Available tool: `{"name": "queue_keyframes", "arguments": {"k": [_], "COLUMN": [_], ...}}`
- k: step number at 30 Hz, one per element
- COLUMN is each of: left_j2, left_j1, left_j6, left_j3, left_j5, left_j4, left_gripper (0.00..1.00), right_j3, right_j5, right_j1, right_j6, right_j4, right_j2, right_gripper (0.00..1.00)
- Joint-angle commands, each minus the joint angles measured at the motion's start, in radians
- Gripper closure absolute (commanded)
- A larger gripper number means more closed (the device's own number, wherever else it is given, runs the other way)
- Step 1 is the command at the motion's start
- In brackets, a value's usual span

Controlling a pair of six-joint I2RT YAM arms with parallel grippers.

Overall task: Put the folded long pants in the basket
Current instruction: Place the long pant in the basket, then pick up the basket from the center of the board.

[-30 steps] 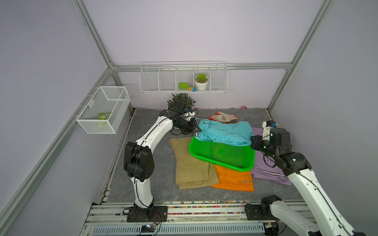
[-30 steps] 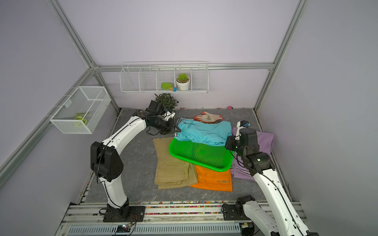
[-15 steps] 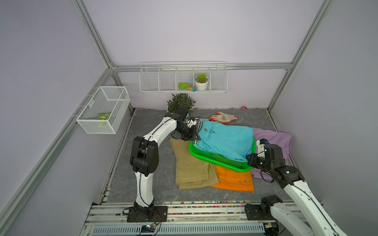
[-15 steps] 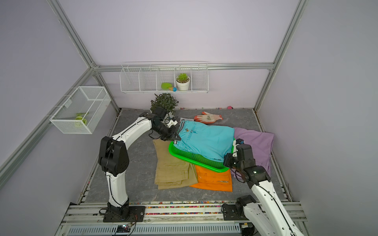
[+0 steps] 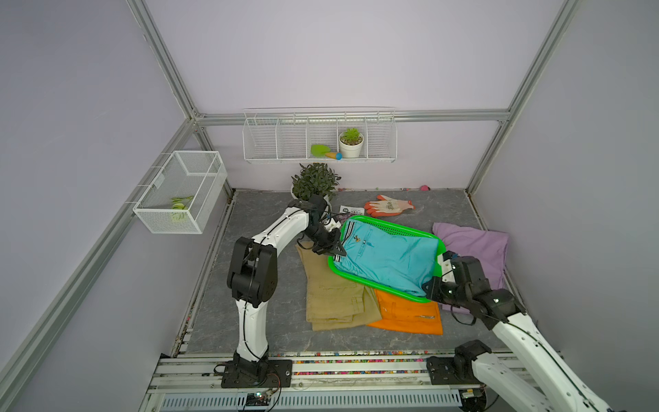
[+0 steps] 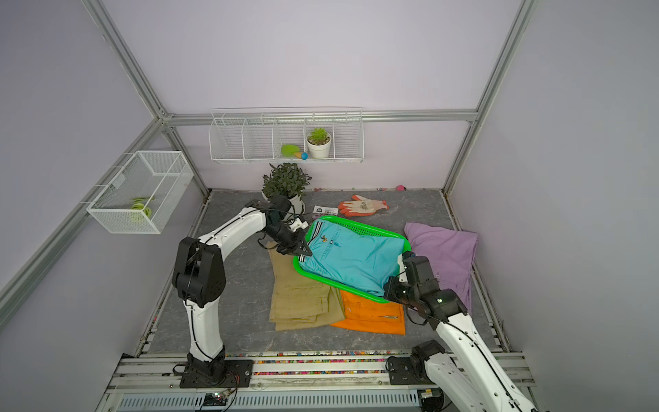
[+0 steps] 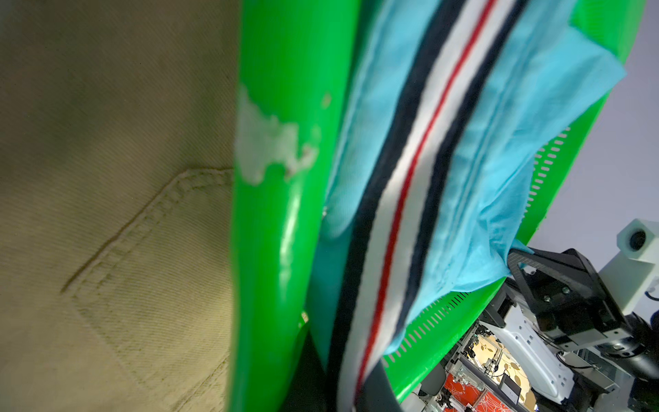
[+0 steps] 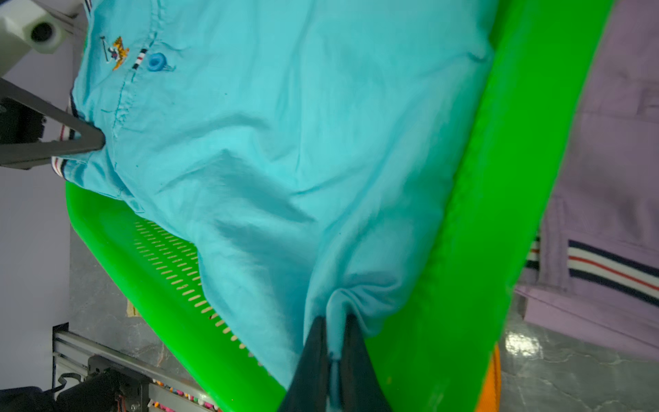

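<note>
You had brought the folded teal cloth trousers with the striped waistband [image 5: 388, 257] into the shallow bright green perforated plastic basket [image 5: 399, 230]. A second earlier they were bunched over its 12 o'clock edge with most of the slotted floor bare; by this moment they lay spread across nearly the whole floor, in both top views. The left gripper [image 5: 337, 251] was pressed together on the waistband corner at the basket's 9 o'clock end. The right gripper [image 8: 333, 342] was pinching a fold of the leg end at about 4 o'clock (the right wrist view showed the cloth puckered up between its closed tips). So the first pair looked placed but not yet let go, and I judged the step in hand to be the release. Three pairs remained outside. The folded khaki tan trousers [image 5: 331, 292] lay at the basket's 7 o'clock and the folded bright orange trousers [image 5: 406, 310] at 5 o'clock, both partly under its near rim. The folded lilac trousers [image 5: 474, 249] lay at 3 o'clock, now more fully in view. You would likely have needed to free those two from under the basket.
</note>
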State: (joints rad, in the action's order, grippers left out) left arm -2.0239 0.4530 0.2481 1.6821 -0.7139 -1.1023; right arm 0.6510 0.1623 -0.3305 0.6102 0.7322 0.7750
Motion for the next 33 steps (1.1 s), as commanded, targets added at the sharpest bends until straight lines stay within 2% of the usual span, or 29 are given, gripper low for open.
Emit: {"name": "queue_keyframes", "arguments": {"k": [1, 2, 3, 5, 10, 13, 16, 17, 21, 26, 29, 31, 33], "left_j2": [-0.020, -0.019, -0.017, -0.015, -0.025, -0.014, 0.009, 0.018, 0.047, 0.101, 0.137, 0.159, 0.168], "left_j1": [-0.013, -0.013, -0.013, -0.013, -0.013, -0.013, -0.013, -0.013, -0.013, -0.013, -0.013, -0.013, -0.013], "left_j6": [-0.008, -0.009, -0.010, -0.010, -0.012, -0.028, -0.040, -0.041, -0.031, -0.012, -0.010, -0.018, -0.025], "left_j3": [0.001, 0.002, 0.004, 0.007, 0.016, 0.032, 0.056, 0.065, 0.102, 0.128, 0.136, 0.133, 0.127], "left_j5": [0.062, 0.061, 0.060, 0.070, 0.070, 0.086, 0.102, 0.111, 0.159, 0.194, 0.200, 0.228, 0.279], "left_j4": [-0.020, -0.020, -0.020, -0.019, -0.029, -0.055, -0.087, -0.096, -0.126, -0.128, -0.124, -0.117, -0.103], "left_gripper": [1.00, 1.00, 0.99, 0.88, 0.81, 0.71, 0.48, 0.45, 0.43, 0.42, 0.42, 0.41, 0.36], "right_j3": [-0.010, -0.011, -0.013, -0.012, 0.004, 0.041, 0.093, 0.116, 0.200, 0.263, 0.322, 0.340, 0.334], "right_j5": [-0.047, -0.053, -0.058, -0.078, -0.112, -0.135, -0.169, -0.184, -0.253, -0.214, -0.261, -0.300, -0.328], "right_j1": [-0.038, -0.041, -0.041, -0.041, -0.041, -0.041, -0.040, -0.037, -0.019, 0.062, 0.089, 0.093, 0.097], "right_j6": [0.043, 0.050, 0.050, 0.051, 0.033, 0.009, -0.027, -0.033, -0.085, -0.110, -0.112, -0.131, -0.133], "right_j4": [0.073, 0.079, 0.078, 0.073, 0.053, 0.069, 0.064, 0.065, 0.075, 0.056, 0.098, 0.099, 0.086], "right_j2": [0.023, 0.027, 0.030, 0.033, 0.043, 0.054, 0.053, 0.056, 0.103, 0.235, 0.304, 0.311, 0.315], "right_gripper": [1.00, 0.98, 0.91, 0.84, 0.81, 0.62, 0.46, 0.42, 0.39, 0.39, 0.39, 0.36, 0.30]}}
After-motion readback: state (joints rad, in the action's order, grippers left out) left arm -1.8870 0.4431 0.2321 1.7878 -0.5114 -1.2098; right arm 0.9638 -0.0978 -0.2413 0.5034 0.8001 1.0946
